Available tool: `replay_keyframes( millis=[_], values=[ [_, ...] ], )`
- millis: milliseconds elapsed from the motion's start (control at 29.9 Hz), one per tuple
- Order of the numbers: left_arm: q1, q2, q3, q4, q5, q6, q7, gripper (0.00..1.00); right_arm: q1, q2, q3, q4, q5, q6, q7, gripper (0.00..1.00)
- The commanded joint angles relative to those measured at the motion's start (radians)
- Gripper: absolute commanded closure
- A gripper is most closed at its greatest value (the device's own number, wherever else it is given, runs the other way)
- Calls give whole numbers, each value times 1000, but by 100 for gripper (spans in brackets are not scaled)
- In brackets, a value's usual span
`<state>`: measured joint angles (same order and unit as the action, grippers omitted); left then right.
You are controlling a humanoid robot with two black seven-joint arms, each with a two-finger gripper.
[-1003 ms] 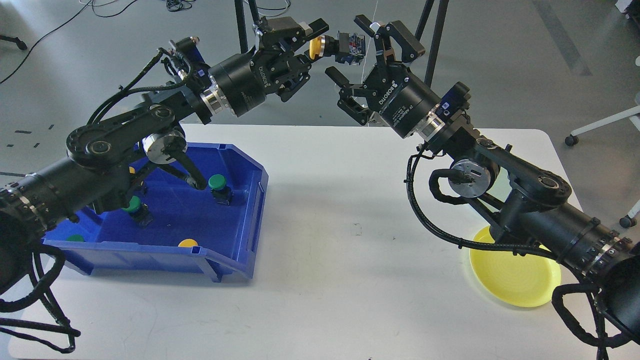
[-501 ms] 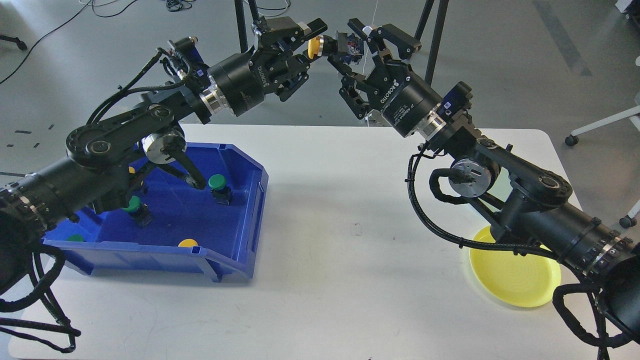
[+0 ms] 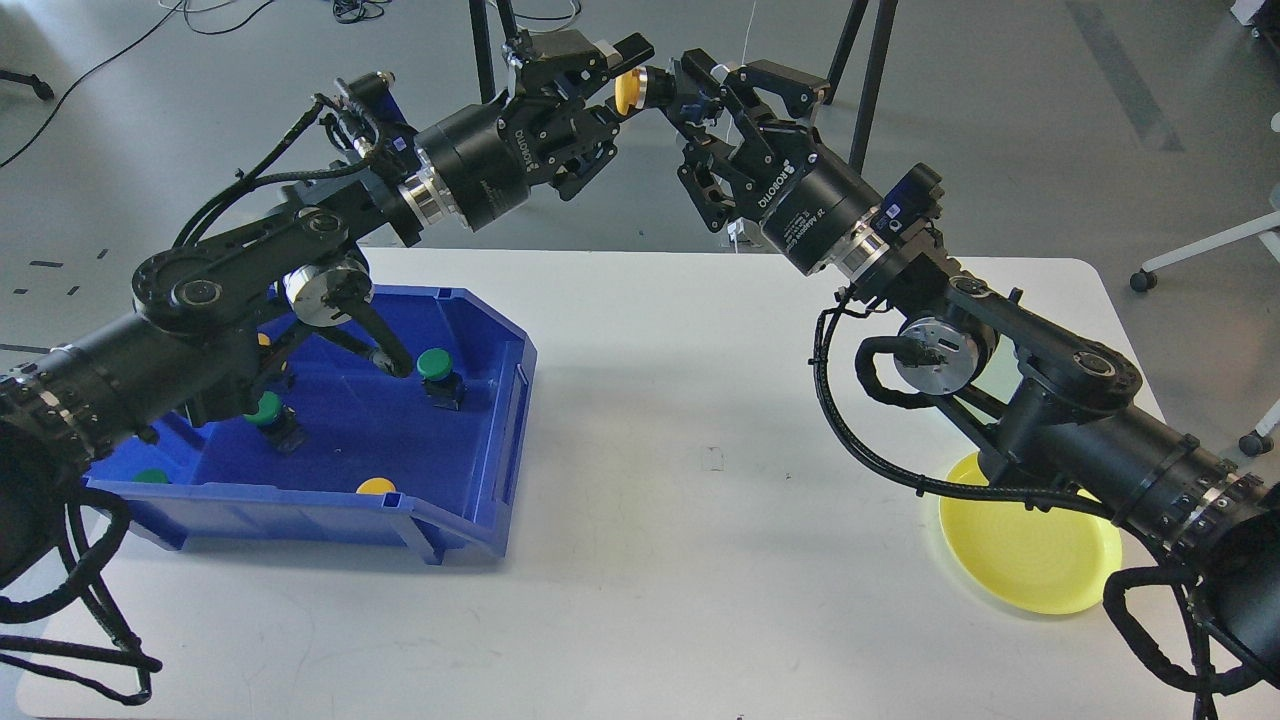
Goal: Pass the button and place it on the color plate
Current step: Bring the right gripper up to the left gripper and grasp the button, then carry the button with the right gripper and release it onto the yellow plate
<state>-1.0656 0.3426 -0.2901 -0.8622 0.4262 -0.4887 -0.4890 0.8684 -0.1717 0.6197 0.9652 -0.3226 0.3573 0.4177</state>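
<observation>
My left gripper (image 3: 622, 78) is shut on a yellow-capped button (image 3: 627, 91) and holds it high above the table's far edge, with its black body pointing right. My right gripper (image 3: 688, 92) is nearly closed, and its two fingers straddle that black body. I cannot tell whether they touch it. The yellow plate (image 3: 1030, 565) lies on the table at the front right, partly hidden under my right arm.
A blue bin (image 3: 470, 500) stands at the left of the white table (image 3: 680, 480), under my left arm. It holds green buttons (image 3: 434, 364) (image 3: 265, 408) (image 3: 150, 476) and a yellow one (image 3: 376, 486). Tripod legs (image 3: 480, 40) stand on the floor behind.
My right gripper has closed at the held button, so its nearly closed fingers now lie on either side of the button's body. My left gripper has kept still.
</observation>
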Motion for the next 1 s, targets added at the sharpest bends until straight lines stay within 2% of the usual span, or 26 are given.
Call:
replay_keyframes(
  millis=[0, 33, 67, 234, 334, 501, 635, 802, 902, 969],
  values=[
    [1, -4, -3, 0, -1, 0, 0, 36, 0, 0, 0, 0, 0, -9, 0, 94],
    [1, -5, -4, 0, -3, 0, 0, 23, 0, 0, 0, 0, 0, -12, 0, 94],
    [1, -11, -4, 0, -1, 0, 0, 20, 0, -2, -1, 0, 0, -12, -2, 94],
    [1, -19, -6, 0, -3, 0, 0, 13, -2, -15, 0, 6, 2, -21, -2, 95],
    [1, -19, -6, 0, -1, 0, 0, 12, -14, -78, 5, 21, 5, -46, -2, 95],
    [3, -20, -6, 2, -1, 0, 0, 11, -101, -308, 8, 171, 5, -162, -7, 95],
    [3, -22, -6, 9, 0, 0, 0, 10, -231, -578, 2, 376, 2, -309, -25, 95],
    [3, -22, -6, 11, 0, 0, 0, 9, -422, -895, 2, 613, 3, -471, -25, 95],
    [3, -22, -6, 9, 0, 0, 0, 9, -549, -1011, 0, 668, 5, -535, -23, 95],
    [3, -22, -6, 11, 0, 0, 0, 9, -632, -1048, 2, 673, 7, -563, -20, 96]
  ],
)
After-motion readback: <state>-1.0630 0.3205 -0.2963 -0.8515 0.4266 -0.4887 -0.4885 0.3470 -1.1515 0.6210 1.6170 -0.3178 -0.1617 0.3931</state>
